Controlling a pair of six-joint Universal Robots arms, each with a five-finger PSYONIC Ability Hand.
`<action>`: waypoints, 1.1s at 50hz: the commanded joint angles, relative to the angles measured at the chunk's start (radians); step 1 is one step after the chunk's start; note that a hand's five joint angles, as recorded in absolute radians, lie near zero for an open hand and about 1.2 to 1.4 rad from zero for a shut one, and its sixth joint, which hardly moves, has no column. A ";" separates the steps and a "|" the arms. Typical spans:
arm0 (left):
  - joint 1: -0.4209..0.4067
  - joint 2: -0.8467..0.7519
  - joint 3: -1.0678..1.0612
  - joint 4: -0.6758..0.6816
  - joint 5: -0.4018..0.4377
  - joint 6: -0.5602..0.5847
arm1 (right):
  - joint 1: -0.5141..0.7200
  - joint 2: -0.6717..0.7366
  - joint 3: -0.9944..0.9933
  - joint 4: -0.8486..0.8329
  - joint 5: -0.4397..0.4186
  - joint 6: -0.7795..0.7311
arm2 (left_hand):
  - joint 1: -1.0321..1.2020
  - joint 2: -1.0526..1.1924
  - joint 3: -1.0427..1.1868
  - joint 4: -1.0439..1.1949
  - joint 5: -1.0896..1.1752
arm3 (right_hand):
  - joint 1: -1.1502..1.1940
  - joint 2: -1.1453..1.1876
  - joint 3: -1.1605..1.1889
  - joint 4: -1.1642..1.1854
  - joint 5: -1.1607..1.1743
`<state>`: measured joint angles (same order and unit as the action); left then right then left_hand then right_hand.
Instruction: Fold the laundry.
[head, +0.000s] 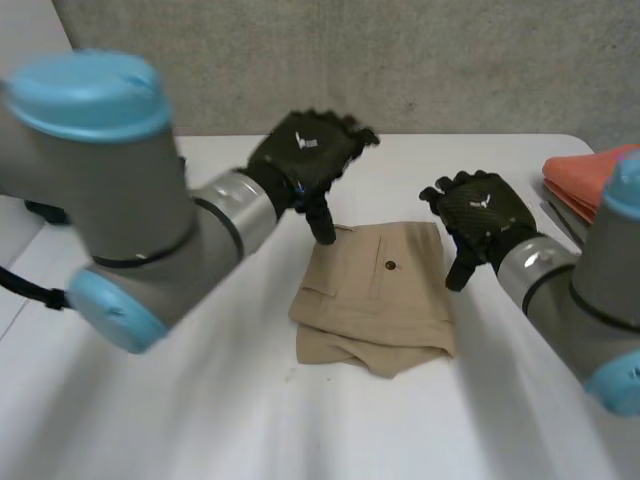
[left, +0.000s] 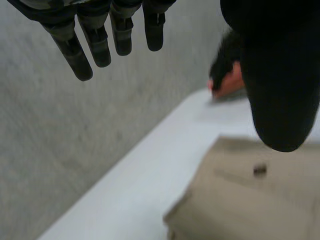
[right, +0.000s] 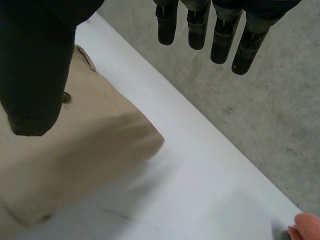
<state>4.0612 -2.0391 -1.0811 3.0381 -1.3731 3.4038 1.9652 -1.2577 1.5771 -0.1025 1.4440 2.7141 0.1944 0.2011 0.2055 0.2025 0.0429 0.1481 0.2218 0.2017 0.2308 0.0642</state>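
Folded tan shorts (head: 375, 298) with a dark button lie in the middle of the white table (head: 200, 420). My left hand (head: 305, 150) hovers above the shorts' far left corner, open, its fingers (left: 95, 45) straight and holding nothing; the shorts (left: 250, 200) lie below its thumb. My right hand (head: 480, 215) hangs beside the shorts' far right corner, open too, with its fingers (right: 220, 35) straight and apart from the cloth (right: 75, 145) under its thumb.
A folded orange-red cloth (head: 590, 180) lies at the table's far right edge, and its corner (right: 307, 227) shows in the right wrist view. A grey wall (head: 350, 60) runs behind the table. My big left arm (head: 110, 200) reaches over the table's left part.
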 joint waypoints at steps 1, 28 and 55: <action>0.073 0.123 -0.045 -0.067 0.227 -0.095 | 0.066 -0.023 0.202 -0.118 -0.016 0.070 | 0.007 0.001 -0.004 -0.001 -0.016 | 0.026 -0.047 -0.027 -0.056 -0.064; 0.113 0.129 -0.094 -0.102 0.264 -0.101 | 0.136 0.260 0.183 -0.433 -0.027 -0.036 | 0.022 0.015 0.011 0.014 -0.001 | 0.026 -0.047 -0.027 -0.056 -0.064; 0.111 0.131 -0.118 -0.102 0.264 -0.103 | 0.133 0.466 -0.186 -0.425 -0.036 -0.042 | 0.025 0.018 0.014 0.017 0.002 | 1.197 1.123 1.144 1.114 1.107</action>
<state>4.1726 -1.9084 -1.1938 2.9360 -1.1089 3.3011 2.1002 -0.8304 1.4616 -0.5408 1.4103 2.6713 0.1944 0.2011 0.2056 0.2026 0.0428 0.6353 0.7937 0.7909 0.7775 0.5169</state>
